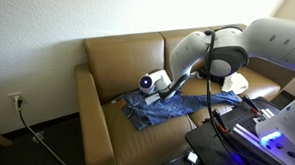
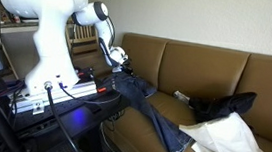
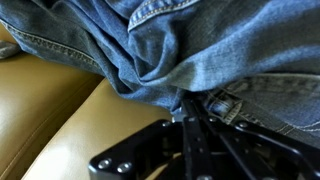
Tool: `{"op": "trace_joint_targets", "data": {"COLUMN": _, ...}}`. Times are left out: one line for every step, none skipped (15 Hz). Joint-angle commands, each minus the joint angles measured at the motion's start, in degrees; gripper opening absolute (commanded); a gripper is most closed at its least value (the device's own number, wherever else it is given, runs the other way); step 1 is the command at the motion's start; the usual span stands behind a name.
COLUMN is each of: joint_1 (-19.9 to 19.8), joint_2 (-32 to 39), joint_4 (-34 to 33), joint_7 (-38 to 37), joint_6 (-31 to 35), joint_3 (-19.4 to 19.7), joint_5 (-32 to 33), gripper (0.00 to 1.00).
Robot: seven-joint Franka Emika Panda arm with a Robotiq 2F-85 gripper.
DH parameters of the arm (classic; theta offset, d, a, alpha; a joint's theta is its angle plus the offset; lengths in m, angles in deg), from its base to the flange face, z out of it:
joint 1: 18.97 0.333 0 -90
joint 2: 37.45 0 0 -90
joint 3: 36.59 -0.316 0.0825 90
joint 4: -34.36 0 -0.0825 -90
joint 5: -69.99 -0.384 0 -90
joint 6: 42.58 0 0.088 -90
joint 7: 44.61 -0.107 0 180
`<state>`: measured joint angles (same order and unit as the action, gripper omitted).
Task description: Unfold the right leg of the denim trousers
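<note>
Denim trousers [image 2: 157, 113] are pinched at their left end by the gripper [image 2: 119, 57]. In the wrist view the jaws look all but closed on a fold, probably held low so the leg can be drawn out flat. The rest trails right along the tan couch [image 2: 178, 60]. Further right: black bundle [image 2: 232, 103], and white cloth [image 2: 232, 144] against the leg's end. Possible snag.

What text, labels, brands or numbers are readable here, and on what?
No readable text in any view.
denim trousers: stitching and a small brown patch, no lettering readable.
robot arm: plain white casing, any marking too small to read.
gripper: bare black, no lettering.
</note>
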<state>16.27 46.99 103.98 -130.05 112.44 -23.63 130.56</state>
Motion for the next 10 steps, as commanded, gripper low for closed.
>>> {"op": "trace_joint_targets", "data": {"joint_1": -4.41, "joint_2": -0.01, "joint_4": -2.88, "joint_7": 2.34, "joint_6": -1.78, "joint_3": -3.43, "joint_5": -3.03, "gripper": 0.00}}
{"op": "trace_joint_targets", "data": {"joint_1": -5.40, "joint_2": -0.02, "joint_4": -3.84, "joint_7": 2.40, "joint_6": -1.36, "joint_3": -3.77, "joint_5": -4.15, "gripper": 0.00}}
{"op": "trace_joint_targets", "data": {"joint_1": -6.24, "joint_2": -0.03, "joint_4": -4.59, "joint_7": 1.91, "joint_6": -0.90, "joint_3": -3.67, "joint_5": -5.13, "gripper": 0.00}}
{"op": "trace_joint_targets", "data": {"joint_1": -7.21, "joint_2": -0.05, "joint_4": -5.76, "joint_7": 1.42, "joint_6": -0.35, "joint_3": -3.43, "joint_5": -6.26, "gripper": 0.00}}
{"op": "trace_joint_targets", "data": {"joint_1": -8.05, "joint_2": -1.10, "joint_4": -5.26, "joint_7": 0.96, "joint_6": 0.33, "joint_3": -3.31, "joint_5": -6.97, "gripper": 0.00}}
{"op": "trace_joint_targets", "data": {"joint_1": -9.04, "joint_2": -2.52, "joint_4": -4.42, "joint_7": 0.65, "joint_6": 0.79, "joint_3": -3.24, "joint_5": -7.84, "gripper": 0.00}}
{"op": "trace_joint_targets", "data": {"joint_1": -10.59, "joint_2": -4.08, "joint_4": -3.26, "joint_7": 1.47, "joint_6": 1.28, "joint_3": -4.01, "joint_5": -8.97, "gripper": 0.00}}
{"op": "trace_joint_targets", "data": {"joint_1": -12.24, "joint_2": -5.61, "joint_4": -2.13, "joint_7": 2.06, "joint_6": 2.24, "joint_3": -4.76, "joint_5": -10.09, "gripper": 0.00}}
{"op": "trace_joint_targets", "data": {"joint_1": -14.16, "joint_2": -8.10, "joint_4": 0.22, "joint_7": 2.06, "joint_6": 3.58, "joint_3": -5.27, "joint_5": -10.90, "gripper": 0.00}}
{"op": "trace_joint_targets", "data": {"joint_1": -16.85, "joint_2": -11.25, "joint_4": 3.43, "joint_7": 2.76, "joint_6": 5.45, "joint_3": -6.46, "joint_5": -11.93, "gripper": 0.00}}
